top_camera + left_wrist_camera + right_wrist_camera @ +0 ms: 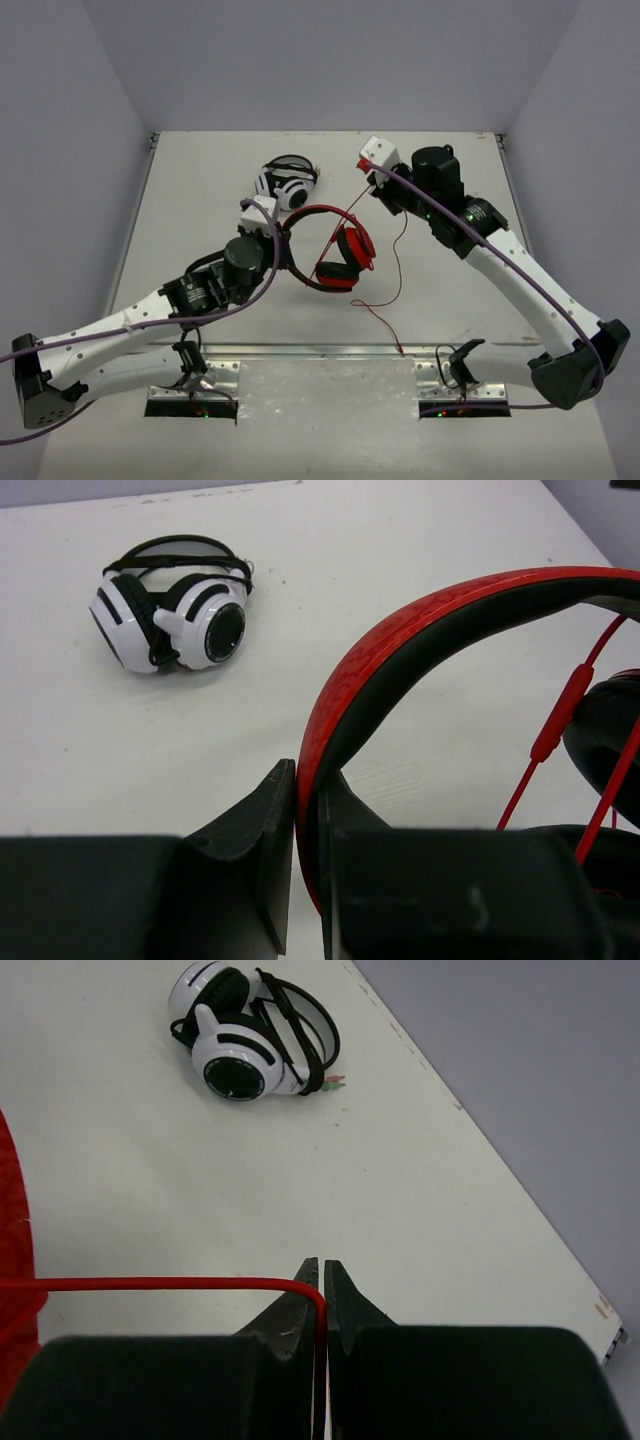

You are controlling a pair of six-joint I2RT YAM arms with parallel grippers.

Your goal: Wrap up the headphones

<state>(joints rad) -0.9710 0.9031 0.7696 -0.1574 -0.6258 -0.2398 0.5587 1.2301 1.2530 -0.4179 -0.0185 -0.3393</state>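
- The flat white desk (200, 180) has grey walls along its back edge and both side edges. The most open room is on the far left and the far right of it.
- The red over-ear headphones with black ear pads (340, 255) are near the middle of the desk. Their headband curves up and over to the left.
- The left gripper (280, 231) is pinched tight on the left end of that headband.
- The right gripper (364, 166) is farther back and right of the middle. It is pressed together on the long thin red cable (397, 268).
- From above, the red cable drops from the right gripper, loops past the red headphones and ends close to the front edge of the desk.
- Only the left wrist view shows the two black fingers (250, 830) squeezing the red headband (400, 630) with no gap. It also shows a small long lump on the red cable (560, 715).
- Only the right wrist view shows the red cable (150, 1283) coming in flat from the left. It then bends down between the closed fingers (290, 1315).
- In that view the desk's edge (500, 1160) is close by on the right.
- The white-and-black round headphones (285, 183) lie behind the red headphones and do not touch them. They sit between the two grippers, nearer the left one.
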